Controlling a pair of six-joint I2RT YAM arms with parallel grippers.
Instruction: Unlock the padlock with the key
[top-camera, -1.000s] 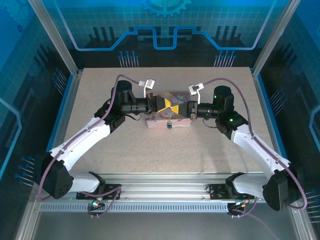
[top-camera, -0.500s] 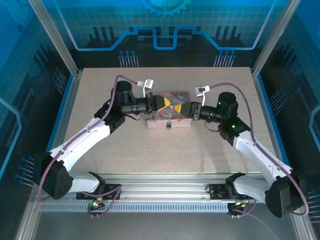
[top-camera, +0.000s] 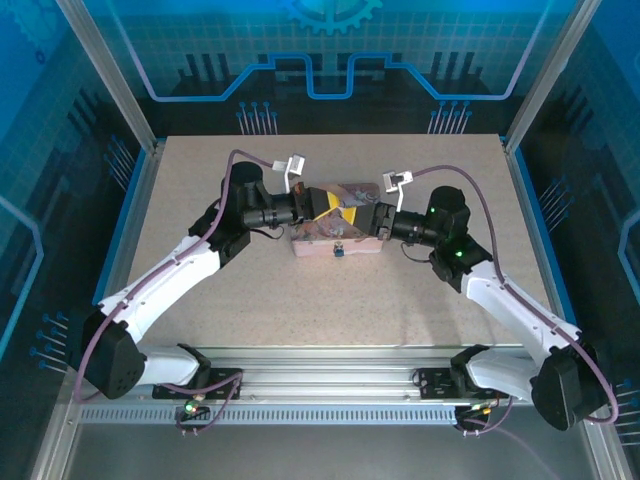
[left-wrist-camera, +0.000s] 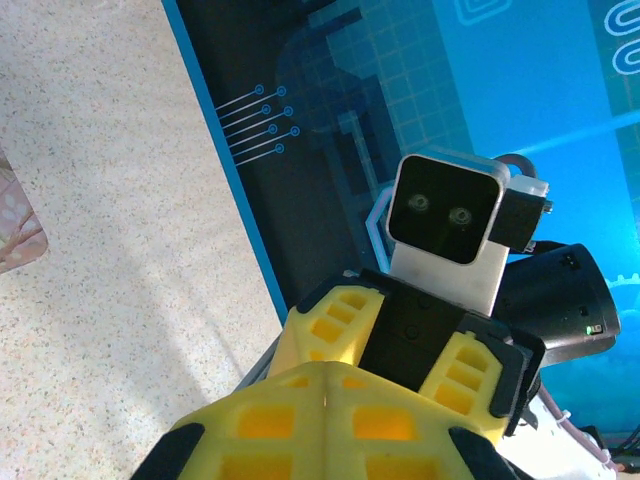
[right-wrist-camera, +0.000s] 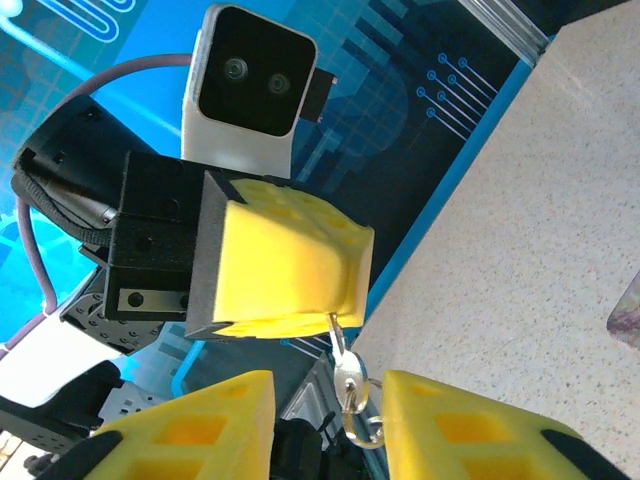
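Observation:
Both grippers meet nose to nose above the pink tin (top-camera: 318, 243). My left gripper (right-wrist-camera: 338, 305) is shut on the key (right-wrist-camera: 347, 372). The blade is pinched between the yellow pads, and the round head and its wire ring (right-wrist-camera: 362, 428) hang out below. The key's head sits between the spread fingers of my right gripper (right-wrist-camera: 330, 390), which is open and touches nothing. From the top view, the left gripper (top-camera: 336, 207) and right gripper (top-camera: 364, 214) almost touch. A small dark object at the tin's front edge looks like the padlock (top-camera: 337, 250).
In the left wrist view, my closed yellow fingertips (left-wrist-camera: 323, 385) face the right gripper's open fingers (left-wrist-camera: 335, 315) and its white camera (left-wrist-camera: 445, 215). Speckled beige table (top-camera: 300, 300) surrounds the tin. Blue walls and metal posts (top-camera: 110, 80) ring the table.
The right arm drew back to the right, then came in again toward the left gripper. The left arm has held its place with the key.

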